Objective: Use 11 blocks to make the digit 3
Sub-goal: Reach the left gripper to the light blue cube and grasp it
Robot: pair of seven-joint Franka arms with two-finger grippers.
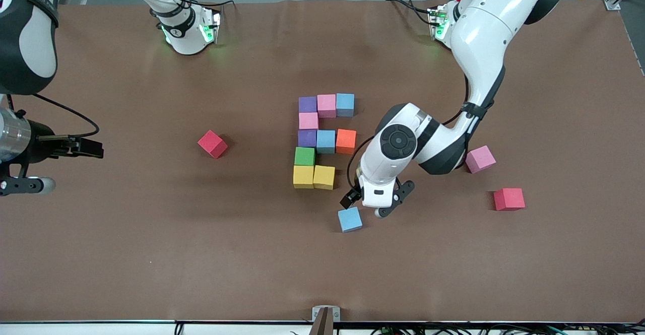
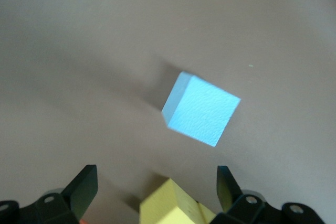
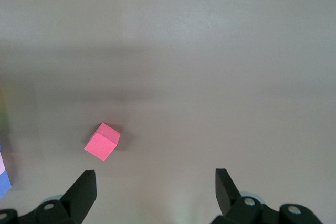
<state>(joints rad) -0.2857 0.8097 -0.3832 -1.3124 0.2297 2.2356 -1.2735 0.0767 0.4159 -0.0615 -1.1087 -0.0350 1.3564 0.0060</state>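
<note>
A loose light blue block [image 1: 349, 219] lies on the brown tabletop [image 1: 151, 254]. Over it hangs the left claw [image 1: 367, 205], wide open and empty. The right claw [image 3: 152, 192] waits, likewise open, at its end.

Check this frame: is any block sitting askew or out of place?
Yes. The loose light blue block lies rotated, nearer the front camera than the yellow blocks, apart from the figure; the left gripper hangs over it, jaws open.

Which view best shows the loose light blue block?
Left wrist view: the loose light blue block sits near the centre, beyond the open left gripper fingers. Front view shows it small; right wrist view misses it.
</note>
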